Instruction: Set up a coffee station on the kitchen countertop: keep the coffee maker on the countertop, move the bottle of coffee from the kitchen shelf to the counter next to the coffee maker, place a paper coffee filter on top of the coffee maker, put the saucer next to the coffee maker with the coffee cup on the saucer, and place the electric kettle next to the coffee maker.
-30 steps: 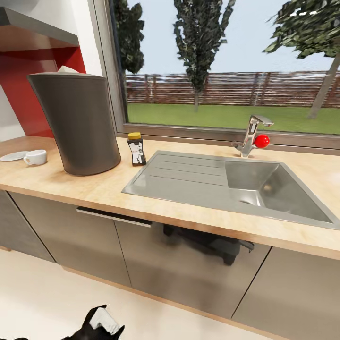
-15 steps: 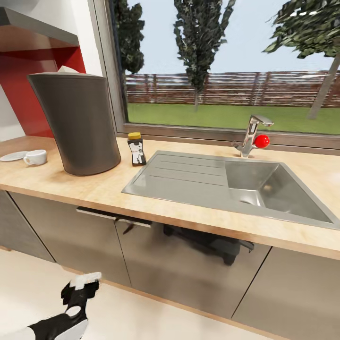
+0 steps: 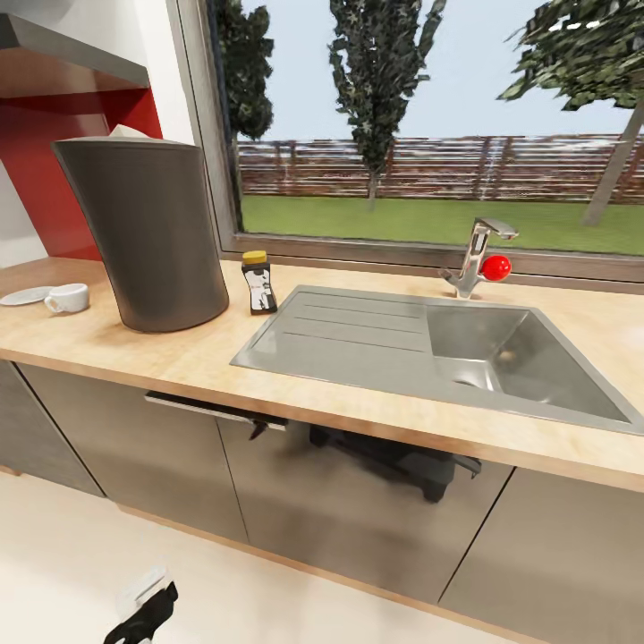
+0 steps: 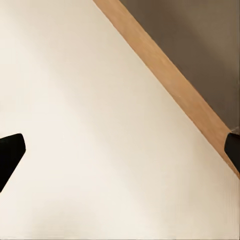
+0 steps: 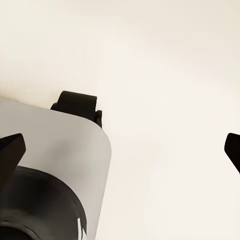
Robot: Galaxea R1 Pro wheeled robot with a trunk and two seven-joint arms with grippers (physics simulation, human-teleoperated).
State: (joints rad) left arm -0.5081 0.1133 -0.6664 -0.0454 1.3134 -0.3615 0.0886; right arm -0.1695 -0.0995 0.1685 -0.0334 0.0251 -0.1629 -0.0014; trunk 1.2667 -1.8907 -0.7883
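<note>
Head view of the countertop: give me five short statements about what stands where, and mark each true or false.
1. The bottle of coffee stands on the kitchen countertop between the coffee maker and the sink. True.
2. The coffee cup sits on the saucer. False: it stands on the worktop beside the saucer.
3. A pale paper edge, apparently the paper coffee filter, shows at the coffee maker's top. True.
4. The left gripper is clamped on the bottle. False: it hangs low over the floor, and the left wrist view shows its fingers spread and empty.
5. The tap has a blue knob. False: the knob is red.
</note>
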